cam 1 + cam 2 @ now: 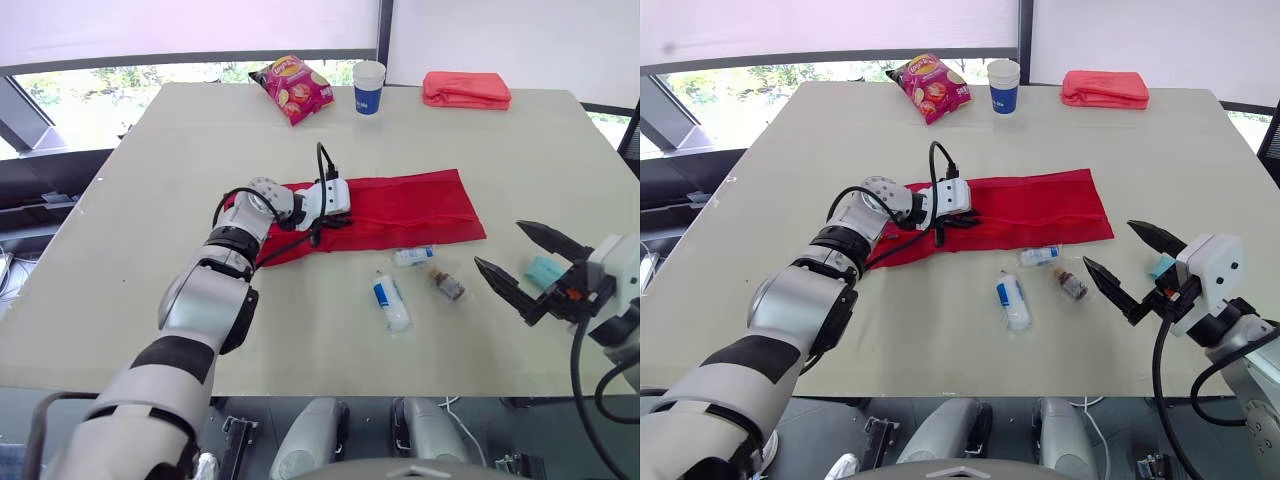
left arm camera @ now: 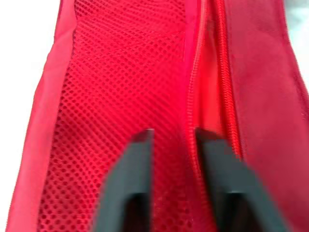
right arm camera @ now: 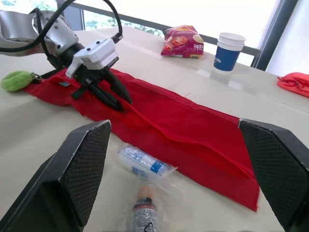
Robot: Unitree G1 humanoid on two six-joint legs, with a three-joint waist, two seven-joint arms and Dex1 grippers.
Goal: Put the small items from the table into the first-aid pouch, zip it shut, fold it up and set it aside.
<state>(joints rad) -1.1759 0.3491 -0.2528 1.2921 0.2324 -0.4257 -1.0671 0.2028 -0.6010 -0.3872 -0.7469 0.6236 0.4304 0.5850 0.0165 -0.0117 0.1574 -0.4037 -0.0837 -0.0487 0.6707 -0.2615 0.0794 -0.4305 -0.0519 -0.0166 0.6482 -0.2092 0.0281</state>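
A: So, where is the first-aid pouch (image 1: 420, 205) lying?
B: It is lying unfolded and flat in the middle of the table (image 1: 180, 180), with its mesh side facing up.
A: What is the left gripper (image 2: 174, 135) doing?
B: It is resting its tips on the mesh beside the zip, with its fingers standing a little apart.
A: And the right gripper (image 1: 499, 244)?
B: It is hovering over the table's right side with its fingers spread wide and gripping nothing.
A: And the small items?
B: They are lying just in front of the pouch: a small bottle (image 1: 413, 256), a brown vial (image 1: 445, 283) and a white tube (image 1: 392, 301).
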